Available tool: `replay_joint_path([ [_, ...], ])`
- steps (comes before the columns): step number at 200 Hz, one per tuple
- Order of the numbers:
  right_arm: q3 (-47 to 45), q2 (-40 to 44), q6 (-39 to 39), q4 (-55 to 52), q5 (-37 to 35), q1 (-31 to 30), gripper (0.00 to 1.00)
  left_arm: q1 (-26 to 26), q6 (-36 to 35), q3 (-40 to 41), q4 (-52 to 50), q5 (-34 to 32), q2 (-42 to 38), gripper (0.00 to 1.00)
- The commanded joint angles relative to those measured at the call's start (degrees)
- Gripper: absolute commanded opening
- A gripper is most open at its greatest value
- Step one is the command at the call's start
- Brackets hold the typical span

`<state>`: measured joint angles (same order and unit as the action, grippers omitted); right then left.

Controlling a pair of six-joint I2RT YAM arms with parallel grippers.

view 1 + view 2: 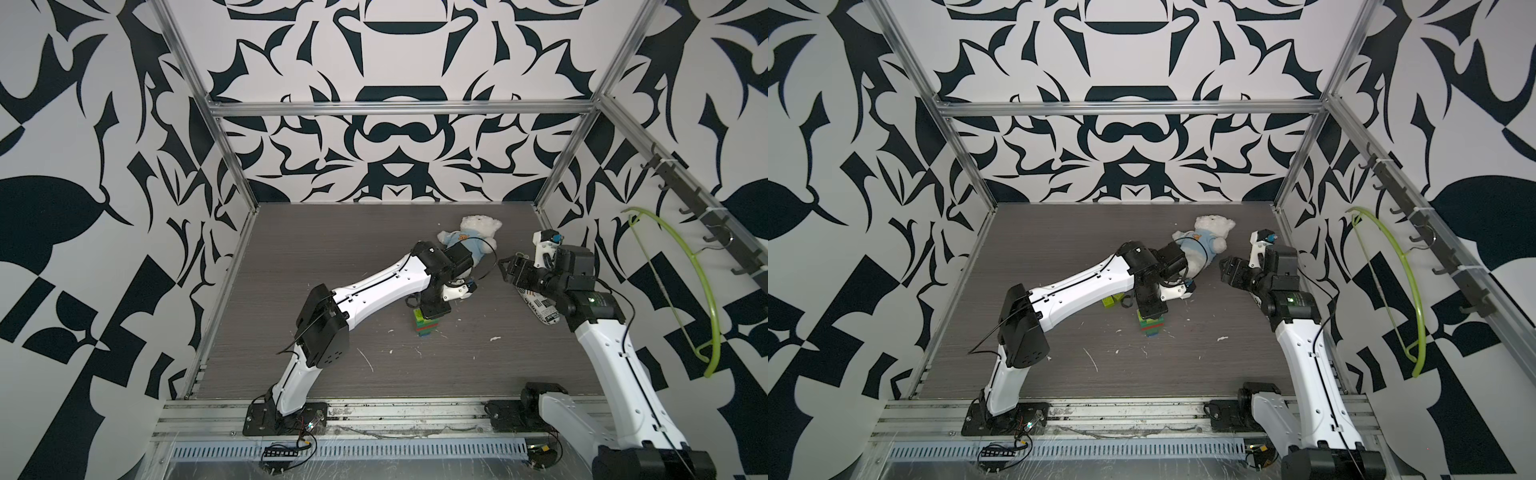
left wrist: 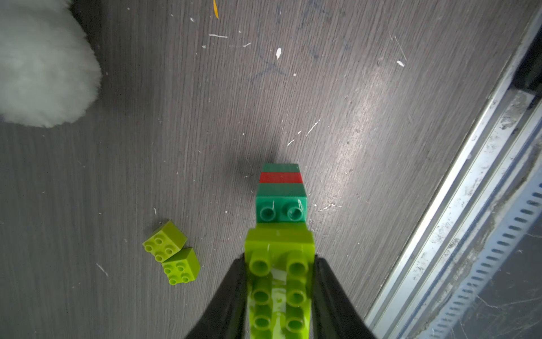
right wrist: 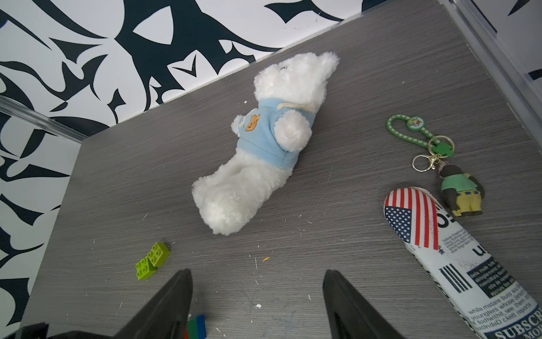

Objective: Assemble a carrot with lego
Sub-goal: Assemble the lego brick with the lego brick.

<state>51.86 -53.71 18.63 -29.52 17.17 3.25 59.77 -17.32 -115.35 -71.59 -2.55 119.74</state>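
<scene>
**Left gripper holds a lime brick on top of the carrot**

We see a dark grey wood-grain table (image 1: 332, 249) inside an aluminium frame (image 1: 399, 109). Walls with a black-and-white ornament pattern (image 1: 374, 158) close it on three sides. Small white scratches and crumbs mark the surface.

Left of the middle, a pair of loose lime-green square bricks (image 2: 173, 254) lies on the table, touching each other. Just beside them the carrot (image 1: 428, 326) stands upright near the table's middle, with blue at the bottom, then dark green layers and a red band.

The left gripper (image 2: 280, 270) is closed on an oblong lime-green brick (image 2: 278, 293), which rests on the stack and leaves two dark green studs uncovered.

Behind, a white teddy bear (image 3: 264, 146) in a blue shirt lies on its back. Further right, the right gripper (image 3: 257, 273) hangs above the table with its jaws apart and nothing between them.

Near it lie a newspaper-print pouch (image 3: 457, 264) and a keychain (image 3: 434, 158). On the right wall a green hanger (image 1: 715, 324) hangs from a hook rail.
</scene>
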Motion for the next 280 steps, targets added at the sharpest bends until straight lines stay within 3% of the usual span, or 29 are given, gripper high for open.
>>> replay_joint_path([
  [1, 0.2, 0.1, -1.0, 1.7, 0.9, -0.2, 0.75, -0.4, 0.7, 1.9, -0.3, 0.9, 0.4, 0.0],
  [125, 0.3, -0.4, -1.0, 1.8, 1.6, -0.2, 0.75, -0.4, 1.9, 2.2, -1.1, 0.2, -1.0, 0.0],
  [242, 0.3, -0.5, -1.1, 1.8, 1.6, -0.2, 0.74, -0.1, 3.2, 9.0, 4.3, -1.0, -3.2, 0.0],
  [280, 0.2, -0.4, -1.0, 1.8, 1.7, -0.2, 0.74, -0.1, 3.7, 7.1, 4.0, -1.6, -2.1, 0.0],
])
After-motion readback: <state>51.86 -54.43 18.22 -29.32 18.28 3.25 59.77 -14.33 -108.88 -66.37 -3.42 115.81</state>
